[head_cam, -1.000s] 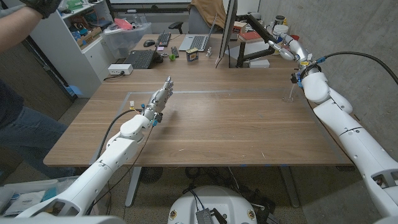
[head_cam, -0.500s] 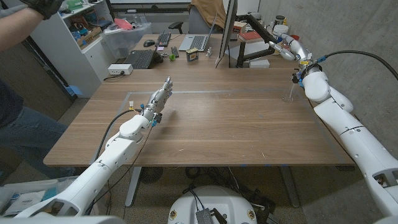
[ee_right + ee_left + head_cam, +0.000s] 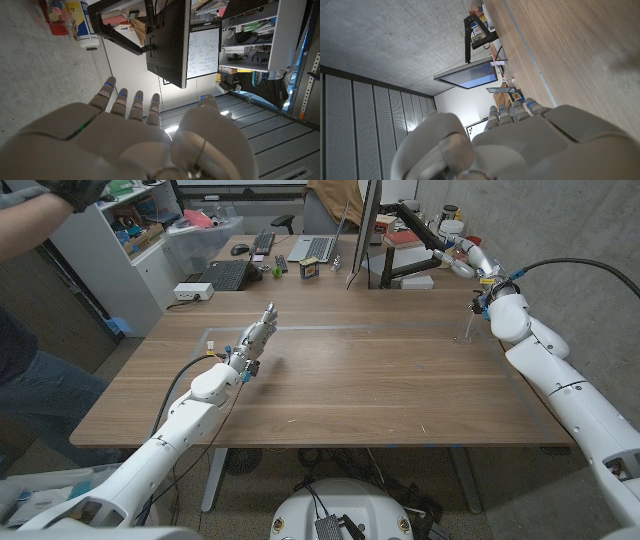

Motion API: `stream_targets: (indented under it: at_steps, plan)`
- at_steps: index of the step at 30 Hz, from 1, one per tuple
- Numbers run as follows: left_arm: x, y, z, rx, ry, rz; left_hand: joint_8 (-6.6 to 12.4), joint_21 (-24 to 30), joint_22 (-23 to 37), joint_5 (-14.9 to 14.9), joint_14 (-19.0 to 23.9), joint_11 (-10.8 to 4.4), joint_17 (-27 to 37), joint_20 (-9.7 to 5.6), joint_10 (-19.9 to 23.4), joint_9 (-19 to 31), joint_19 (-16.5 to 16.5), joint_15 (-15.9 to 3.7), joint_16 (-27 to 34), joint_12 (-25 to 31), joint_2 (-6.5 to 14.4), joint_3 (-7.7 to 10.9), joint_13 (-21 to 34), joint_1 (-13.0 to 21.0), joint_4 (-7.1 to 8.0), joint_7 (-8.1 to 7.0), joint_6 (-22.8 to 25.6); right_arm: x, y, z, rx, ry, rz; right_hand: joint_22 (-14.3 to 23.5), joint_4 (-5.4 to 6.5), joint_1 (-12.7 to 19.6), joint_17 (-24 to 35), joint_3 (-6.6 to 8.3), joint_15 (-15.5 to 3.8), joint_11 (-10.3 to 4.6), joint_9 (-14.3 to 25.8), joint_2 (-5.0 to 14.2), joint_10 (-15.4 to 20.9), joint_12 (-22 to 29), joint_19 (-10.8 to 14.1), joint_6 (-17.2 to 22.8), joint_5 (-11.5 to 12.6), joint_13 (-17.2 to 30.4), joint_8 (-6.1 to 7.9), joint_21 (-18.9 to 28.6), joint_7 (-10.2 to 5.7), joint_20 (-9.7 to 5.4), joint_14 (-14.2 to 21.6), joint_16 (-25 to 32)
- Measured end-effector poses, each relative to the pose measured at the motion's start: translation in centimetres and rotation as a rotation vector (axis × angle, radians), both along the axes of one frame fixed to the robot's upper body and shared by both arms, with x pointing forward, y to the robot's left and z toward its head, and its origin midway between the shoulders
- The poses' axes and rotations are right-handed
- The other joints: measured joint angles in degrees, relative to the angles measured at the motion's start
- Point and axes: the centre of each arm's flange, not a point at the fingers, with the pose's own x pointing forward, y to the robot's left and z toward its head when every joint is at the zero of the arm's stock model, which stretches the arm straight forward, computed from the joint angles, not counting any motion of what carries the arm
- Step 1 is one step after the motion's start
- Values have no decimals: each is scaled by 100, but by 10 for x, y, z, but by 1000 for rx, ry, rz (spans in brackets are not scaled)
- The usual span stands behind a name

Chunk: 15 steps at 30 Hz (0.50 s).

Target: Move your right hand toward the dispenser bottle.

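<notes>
Dispenser bottle hard to make out; right hand (image 3: 470, 256) raised, fingers apart.

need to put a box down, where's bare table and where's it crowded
Bare wood spans the table between the left hand and the right hand at the far right corner. Crowded: the far desk with keyboard, laptop and monitor.

White arms (image 3: 560, 385) over a brown wood-grain table (image 3: 350, 390).

1 wooden table (image 3: 380, 395), 2 robot hands, 1 monitor (image 3: 366, 225), 1 laptop (image 3: 318, 248), 2 keyboards, 1 person (image 3: 30, 330).
</notes>
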Motion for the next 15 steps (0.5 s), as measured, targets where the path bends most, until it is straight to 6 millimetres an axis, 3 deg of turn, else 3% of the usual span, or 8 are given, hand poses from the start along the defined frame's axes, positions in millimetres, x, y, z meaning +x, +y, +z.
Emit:
stream_targets:
  at_steps: [15]
  plan:
    - [1,0,5,10,-4,-6,0,0,0,0,0,0,0,0,0,0,0,0,0,0,0,-40,0,0,-7,0,0,2,-9,-1,4,22,-49,0,0,0,0,0,0,0,0,0,0,0,0,31,0,0,0,-45,-31,0,1,0]
